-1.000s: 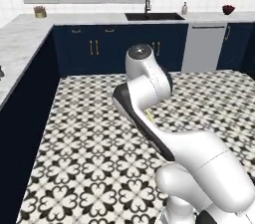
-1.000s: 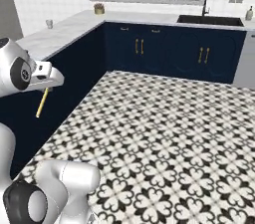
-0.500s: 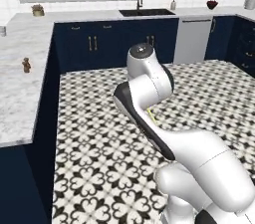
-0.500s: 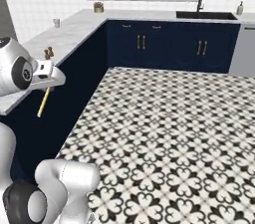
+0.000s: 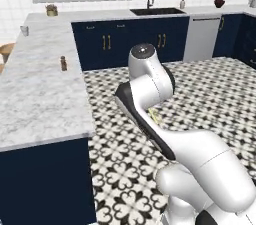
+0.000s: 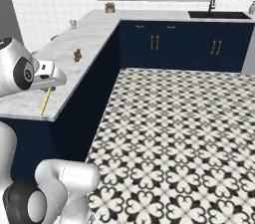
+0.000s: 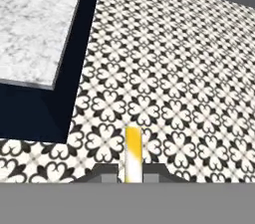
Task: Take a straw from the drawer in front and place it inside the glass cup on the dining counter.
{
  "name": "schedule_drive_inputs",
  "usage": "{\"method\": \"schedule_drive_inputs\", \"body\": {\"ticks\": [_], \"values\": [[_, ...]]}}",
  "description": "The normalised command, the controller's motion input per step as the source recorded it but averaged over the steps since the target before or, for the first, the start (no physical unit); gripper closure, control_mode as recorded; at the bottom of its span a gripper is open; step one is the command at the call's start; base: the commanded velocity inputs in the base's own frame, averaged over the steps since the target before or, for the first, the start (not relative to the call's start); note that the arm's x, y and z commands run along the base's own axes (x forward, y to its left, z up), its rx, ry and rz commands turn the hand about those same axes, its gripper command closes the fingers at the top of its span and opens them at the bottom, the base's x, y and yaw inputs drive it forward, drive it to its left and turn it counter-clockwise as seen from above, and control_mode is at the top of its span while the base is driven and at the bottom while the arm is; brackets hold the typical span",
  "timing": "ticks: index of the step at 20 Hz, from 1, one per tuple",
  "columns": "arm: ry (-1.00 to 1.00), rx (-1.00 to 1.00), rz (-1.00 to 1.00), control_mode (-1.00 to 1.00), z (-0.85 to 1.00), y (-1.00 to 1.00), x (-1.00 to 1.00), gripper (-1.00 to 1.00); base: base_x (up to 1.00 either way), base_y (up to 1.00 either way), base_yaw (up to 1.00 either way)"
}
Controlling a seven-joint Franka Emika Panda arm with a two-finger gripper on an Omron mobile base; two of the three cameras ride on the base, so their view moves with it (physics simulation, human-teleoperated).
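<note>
A: Holding the straw [image 6: 45, 101] already, right? What's the claw [image 7: 130, 174] doing?

B: Yep, fingers pinched tight on it. In the hand view the straw sticks up between the two tips, pale yellow w/ a whiter streak. In the right base view it hangs down from the claw [image 6: 50, 87], tilted a bit, in front of the near edge of the marbled counter [image 6: 84, 44].

A: How'll it handle?

B: Guessing v. light, thin, stiff-ish but easy to bend or crush. Slick too, so it could swivel or slip in the grip if the arm swings fast. Grip looks to be near one end, most of the length free below, which is good for dropping it into a cup. Can't tell exactly how much is behind the fingers.

A: Arm pose?

B: Folded up close to the base, elbow high, hand out to the left side, cam looking down at the patterned floor [image 7: 189, 83] beside the counter's corner.

A: Cup?

B: Small pale thing at the far end of the counter, prob the glass cup [image 6: 72, 24]. Well apart from the claw, so carry isn't done.
</note>
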Motion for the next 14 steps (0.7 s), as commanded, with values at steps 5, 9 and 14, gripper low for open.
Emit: {"method": "schedule_drive_inputs", "body": {"ticks": [5, 9, 14], "values": [[0.0, 0.0, 0.0, 1.0, 0.0, 0.0, 0.0, 1.0, -0.03, 1.0, -0.17], [0.0, 0.0, 0.0, 1.0, 0.0, 0.0, 0.0, 1.0, -0.02, 1.0, -0.2], [0.0, 0.0, 0.0, 1.0, 0.0, 0.0, 0.0, 1.0, 0.0, 1.0, -0.27]]}}
